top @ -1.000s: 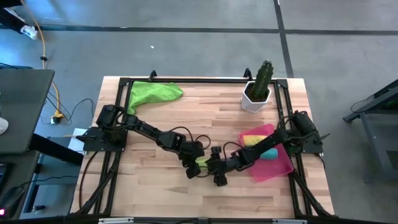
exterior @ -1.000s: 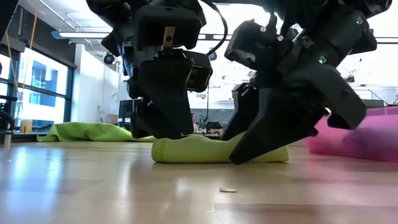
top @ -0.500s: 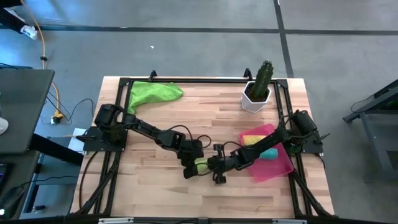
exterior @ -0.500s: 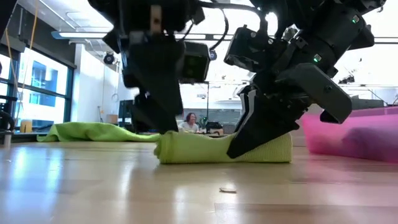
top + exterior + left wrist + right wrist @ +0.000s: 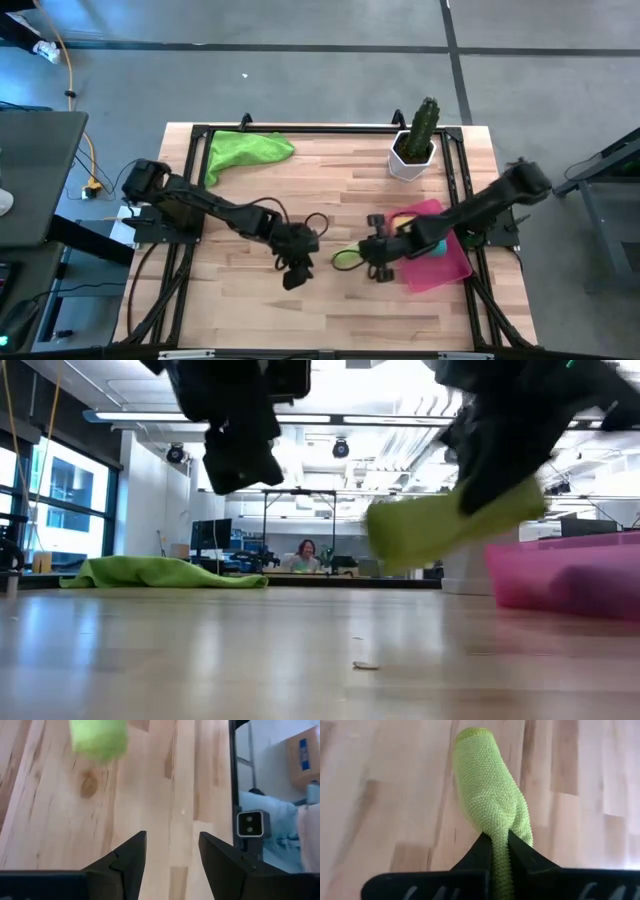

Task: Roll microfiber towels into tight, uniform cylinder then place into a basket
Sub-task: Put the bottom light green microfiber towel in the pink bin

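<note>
Lime green and soft, the rolled towel (image 5: 492, 805) hangs in the air, pinched around its middle by the right gripper (image 5: 378, 258), whose fingers are squeezed tight on it. In the low view it is off the wood, tilted, just beside the basket (image 5: 560, 575). The grip is only near the middle, so I think the roll could sag, come loose or slip out on the way over. If it is carried too low, a hanging end might bump the near wall of the basket and unroll, or push the basket. The left gripper (image 5: 170, 852) is close by over bare wood, its fingers apart and holding nothing, so the two arms could knock each other if the right one swings back that way. There is open table in front of and between the arms, with plenty of room to lift. The basket sits near the right edge of the table (image 5: 250, 300), so a hard shove could slide it toward that edge. It already holds a yellow roll (image 5: 405, 226) and a teal roll (image 5: 436, 246), so the free room inside is small and the new roll could land on top of them. Farther off, the cactus pot (image 5: 414, 145) stands behind the basket. The other green towel (image 5: 245, 150) lies flat at the far left corner, not yet rolled.
</note>
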### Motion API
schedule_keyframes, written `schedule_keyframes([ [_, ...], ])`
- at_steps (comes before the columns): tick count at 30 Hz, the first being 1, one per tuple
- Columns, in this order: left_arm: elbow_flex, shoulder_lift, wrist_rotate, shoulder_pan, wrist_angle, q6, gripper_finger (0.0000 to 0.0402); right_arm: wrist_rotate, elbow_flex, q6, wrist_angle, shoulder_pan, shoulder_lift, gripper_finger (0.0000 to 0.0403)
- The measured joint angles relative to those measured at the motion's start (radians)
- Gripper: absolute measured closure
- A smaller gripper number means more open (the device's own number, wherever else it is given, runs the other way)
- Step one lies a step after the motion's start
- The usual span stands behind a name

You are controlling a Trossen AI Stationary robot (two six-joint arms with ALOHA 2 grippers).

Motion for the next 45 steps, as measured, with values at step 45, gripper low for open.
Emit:
schedule_keyframes([
  [45, 0.000, -0.003, -0.408, -0.104, 0.141, 0.017, 0.0229, -0.143, -0.367, 0.754, -0.294, 0.392, -0.303, 0.0357],
])
